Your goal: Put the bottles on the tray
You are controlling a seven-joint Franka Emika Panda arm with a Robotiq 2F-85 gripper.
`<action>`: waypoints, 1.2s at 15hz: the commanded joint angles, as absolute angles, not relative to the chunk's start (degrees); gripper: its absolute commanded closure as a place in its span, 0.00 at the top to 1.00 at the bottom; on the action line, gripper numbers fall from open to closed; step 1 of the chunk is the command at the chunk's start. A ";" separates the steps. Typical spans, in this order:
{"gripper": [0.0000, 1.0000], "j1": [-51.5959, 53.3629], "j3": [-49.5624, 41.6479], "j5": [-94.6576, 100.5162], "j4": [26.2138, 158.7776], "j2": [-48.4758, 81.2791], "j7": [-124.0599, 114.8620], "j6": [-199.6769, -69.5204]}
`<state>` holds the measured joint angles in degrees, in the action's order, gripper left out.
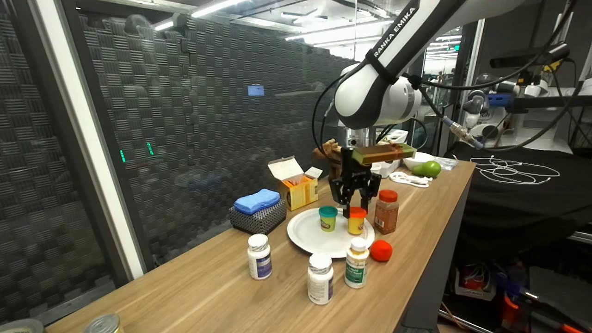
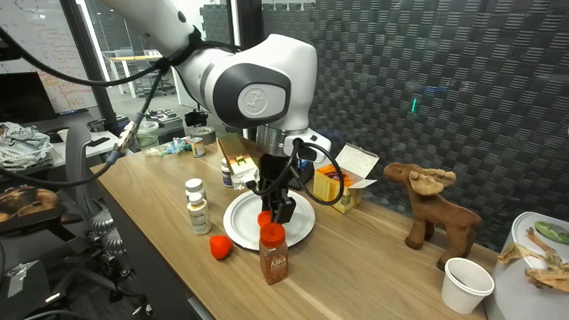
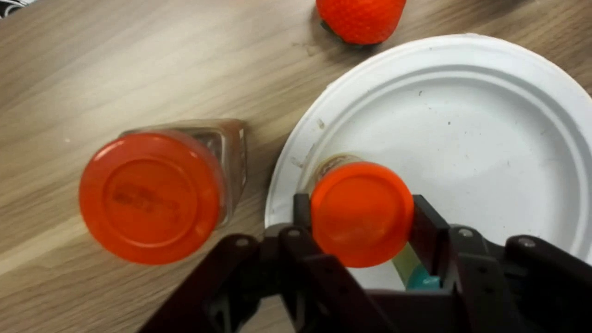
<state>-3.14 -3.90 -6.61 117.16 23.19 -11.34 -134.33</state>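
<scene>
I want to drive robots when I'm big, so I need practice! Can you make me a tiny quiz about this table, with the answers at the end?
1. Pick one: what colour is the lid that the gripper has between its jaws? a) blue-green, b) orange, c) white
2. True or false: the toy moose is lying on its side.
3. Count: how many white bottles stand on the table, off the plate?

Key:
1. b, orange.
2. False: the toy moose is standing on its legs.
3. Three.
</scene>
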 commanded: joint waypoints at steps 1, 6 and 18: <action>0.29 -4.11 -2.46 -9.89 114.67 24.53 -8.48 -135.41; 0.29 -3.54 -2.10 -9.10 113.53 24.86 -7.52 -136.70; 0.28 -1.29 -3.47 1.07 116.82 24.02 -5.79 -139.23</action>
<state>-2.17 -2.57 -1.25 115.81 24.79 -6.32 -137.66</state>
